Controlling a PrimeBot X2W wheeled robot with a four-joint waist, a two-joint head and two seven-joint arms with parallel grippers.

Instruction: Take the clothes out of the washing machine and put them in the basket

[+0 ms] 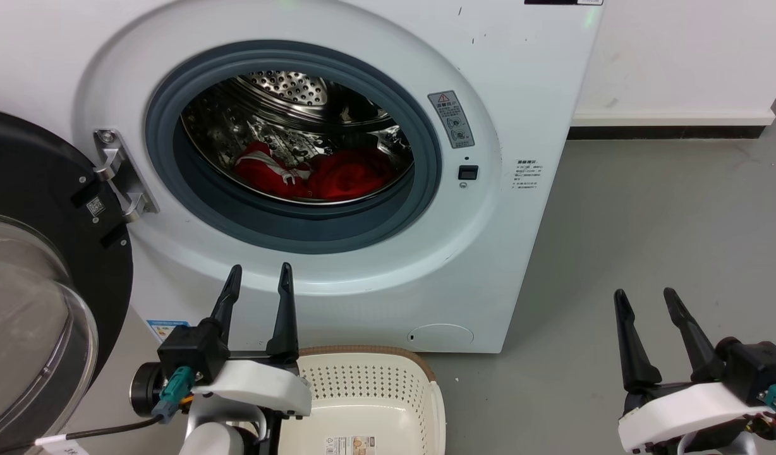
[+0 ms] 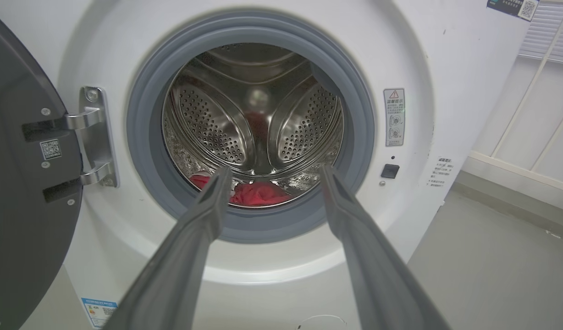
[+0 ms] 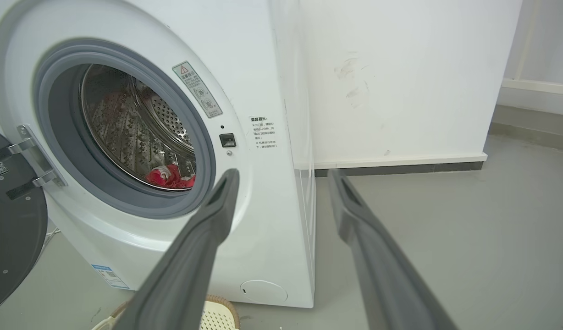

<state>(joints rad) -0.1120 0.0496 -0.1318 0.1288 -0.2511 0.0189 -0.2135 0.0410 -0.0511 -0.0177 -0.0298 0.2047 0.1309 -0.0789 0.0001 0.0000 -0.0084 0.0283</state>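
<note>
Washing machine (image 1: 521, 95): large, boxy, smooth white enamel; round porthole ringed by a matte grey rubber seal (image 1: 173, 158); small warning sticker (image 1: 451, 119) beside the opening.
Door (image 1: 21, 164): swung wide to the left on a bright metal hinge (image 1: 119, 174); black frame, clear domed glass.
Drum (image 1: 287, 88): polished steel, perforated, with raised ribs.
Clothes (image 1: 344, 174): bright red, soft, crumpled; lying at the bottom of the drum. Plain red garment at right, touching a striped piece (image 1: 268, 167) with white trim at left.
Basket (image 1: 375, 385): cream plastic, rounded, walls pierced with small holes, brown woven-look rim; standing on the smooth grey floor (image 1: 647, 221) just before the machine's base; paper label (image 1: 350, 444) on its bottom.
Left gripper (image 1: 260, 273): two long dark tapered fingers, spread apart, holding nothing; poised outside the porthole, above the basket's left side.
Right gripper (image 1: 644, 296): same build, fingers apart, empty; over bare floor, right of the machine.
</note>
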